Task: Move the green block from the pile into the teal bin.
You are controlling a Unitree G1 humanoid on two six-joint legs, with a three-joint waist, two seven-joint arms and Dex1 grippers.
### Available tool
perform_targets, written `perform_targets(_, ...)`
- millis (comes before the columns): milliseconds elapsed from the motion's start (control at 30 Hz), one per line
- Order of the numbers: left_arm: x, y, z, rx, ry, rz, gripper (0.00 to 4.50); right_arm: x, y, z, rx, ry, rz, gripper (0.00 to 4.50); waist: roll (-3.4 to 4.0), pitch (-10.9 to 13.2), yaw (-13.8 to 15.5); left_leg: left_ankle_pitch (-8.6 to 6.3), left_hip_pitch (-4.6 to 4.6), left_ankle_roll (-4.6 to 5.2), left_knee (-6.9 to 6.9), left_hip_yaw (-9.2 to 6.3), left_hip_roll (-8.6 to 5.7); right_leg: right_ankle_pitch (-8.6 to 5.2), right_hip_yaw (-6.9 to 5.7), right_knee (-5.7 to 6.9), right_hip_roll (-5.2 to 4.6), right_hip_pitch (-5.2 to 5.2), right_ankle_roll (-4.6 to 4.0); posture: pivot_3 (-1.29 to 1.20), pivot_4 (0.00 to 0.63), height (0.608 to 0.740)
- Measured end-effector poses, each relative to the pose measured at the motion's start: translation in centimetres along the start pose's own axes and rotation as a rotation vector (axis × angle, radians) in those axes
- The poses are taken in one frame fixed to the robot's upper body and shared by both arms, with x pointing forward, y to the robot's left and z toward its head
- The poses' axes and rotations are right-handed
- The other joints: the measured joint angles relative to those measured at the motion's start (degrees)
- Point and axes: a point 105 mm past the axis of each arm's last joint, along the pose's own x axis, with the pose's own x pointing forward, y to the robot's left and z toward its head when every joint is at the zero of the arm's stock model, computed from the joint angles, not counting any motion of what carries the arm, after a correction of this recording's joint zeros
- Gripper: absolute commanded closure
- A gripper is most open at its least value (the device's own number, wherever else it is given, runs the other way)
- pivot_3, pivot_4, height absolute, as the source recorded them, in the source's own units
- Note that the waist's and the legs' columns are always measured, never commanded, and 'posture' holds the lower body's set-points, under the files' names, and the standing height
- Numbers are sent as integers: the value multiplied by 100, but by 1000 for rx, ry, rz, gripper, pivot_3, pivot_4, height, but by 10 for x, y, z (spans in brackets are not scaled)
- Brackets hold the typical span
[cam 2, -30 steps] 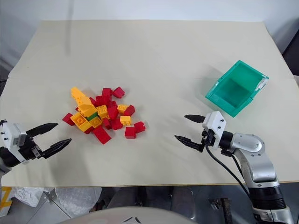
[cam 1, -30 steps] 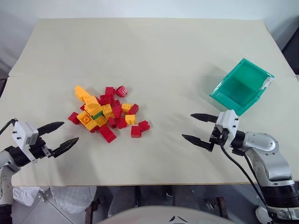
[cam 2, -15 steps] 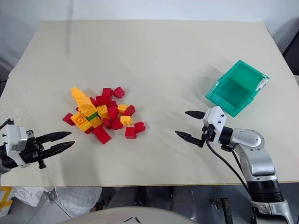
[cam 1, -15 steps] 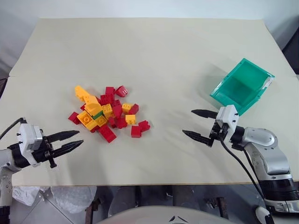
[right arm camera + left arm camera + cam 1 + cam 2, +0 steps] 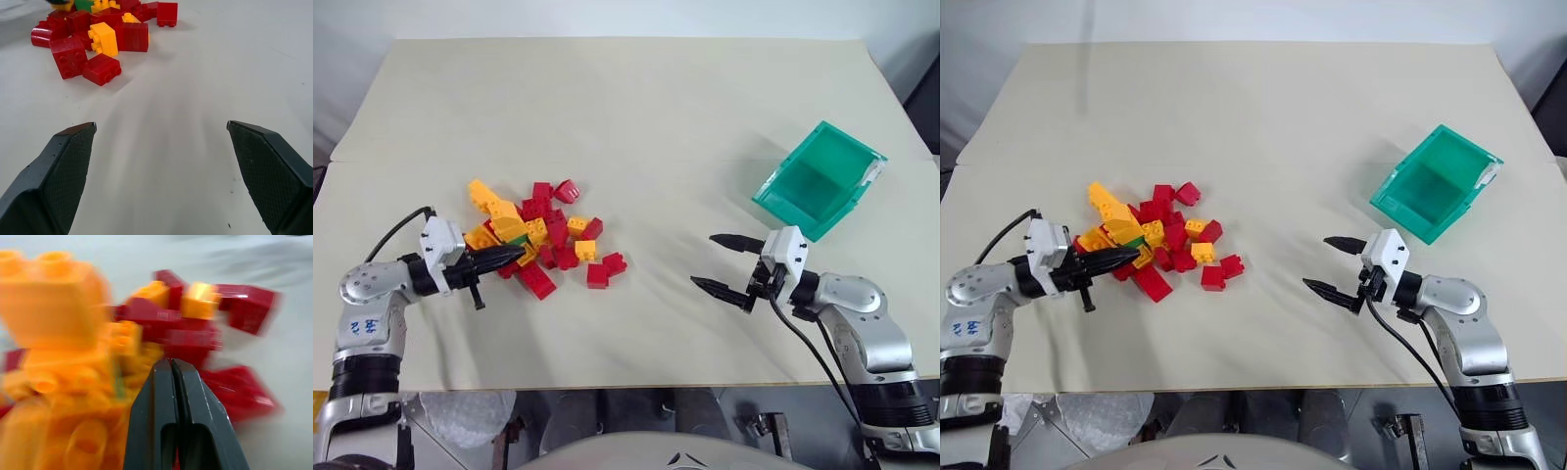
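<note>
The only writing is a blue handwritten mark on the left arm's grey housing (image 5: 359,326), seen in both head views. It looks like two or three characters, too small to read with certainty. No print can be made out on the bricks, the bin or the desk.

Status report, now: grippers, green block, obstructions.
Left gripper shut, empty, tips at the pile's near edge. Right gripper open, empty. Green block in the pile, red and yellow bricks crowding it. Teal bin empty.
</note>
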Motion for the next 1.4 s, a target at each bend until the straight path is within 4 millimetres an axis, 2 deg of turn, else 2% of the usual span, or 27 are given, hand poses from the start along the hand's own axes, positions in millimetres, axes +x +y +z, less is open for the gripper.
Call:
perform_targets(67,2,22,0,-4,1,98,4443,1,1,1,-4,-7,-5,0,-2,0,1,4,2,1,1,1,-3,1,3,4,-2,0,2,0,150,740)
perform_targets(167,1,40,1,-21,-13,199,4443,-1,2,-2,7,-1,-19,0,-3,-1,-48,4,1,2,0,5,-1,2,6,2,-1,-3,3,0,150,740)
perform_targets(300,-6,59,3,-48,-32,320,4443,-2,2,-3,8,0,-28,0,-4,-1,-39,5,2,3,1,5,-2,2,6,5,-2,-2,3,0,150,740)
perform_targets(400,-10,63,-1,-62,-24,353,4443,-1,2,-2,6,-1,-32,0,-4,-1,-37,5,4,3,2,5,-2,2,7,6,-3,-1,4,0,150,740)
perform_targets(500,-8,52,0,-51,-32,287,4443,3,-1,4,-11,-20,-30,0,-4,-1,-38,5,4,3,3,5,-3,2,9,7,-5,-1,4,0,150,740)
perform_targets(733,13,9,2,-79,-45,57,4443,6,-8,4,-19,-20,-32,0,-4,-1,-21,5,1,4,10,2,-5,3,8,8,-6,1,5,0,150,740)
perform_targets(867,34,-25,6,-86,-64,-132,4443,11,-10,4,-23,-23,-14,0,-4,-1,-23,5,1,4,14,3,-4,3,9,9,-6,1,5,0,150,740)
perform_targets(1000,35,-33,14,-84,-88,-184,4443,12,-10,5,-25,-26,-10,0,-4,-1,-33,5,1,4,14,2,-1,3,9,9,-4,0,5,0,150,740)
perform_targets(1067,28,-28,22,-96,-114,-145,4443,12,-10,4,-23,-24,-7,0,-5,0,-55,5,0,3,14,2,1,3,11,9,-3,-1,5,0,150,740)
perform_targets(1167,0,1,33,-68,-95,27,4443,12,-9,3,-21,-22,4,0,-4,0,-61,5,3,2,13,3,5,3,12,9,0,-1,5,0,150,740)
perform_targets(1233,-22,9,32,-65,-28,94,4443,12,-9,3,-21,-22,10,0,-3,1,-69,3,5,0,12,4,5,3,16,8,-1,-1,5,0,150,740)
perform_targets(1300,-42,7,24,-128,28,128,4060,14,-9,3,-19,-21,21,0,3,5,-54,3,3,2,12,4,2,3,17,7,-4,-2,5,0,150,740)
perform_targets(1400,-73,-11,12,-236,88,129,3305,16,-11,4,-21,-21,36,0,2,7,-60,-4,1,3,11,2,4,2,20,2,-10,-4,5,0,150,740)
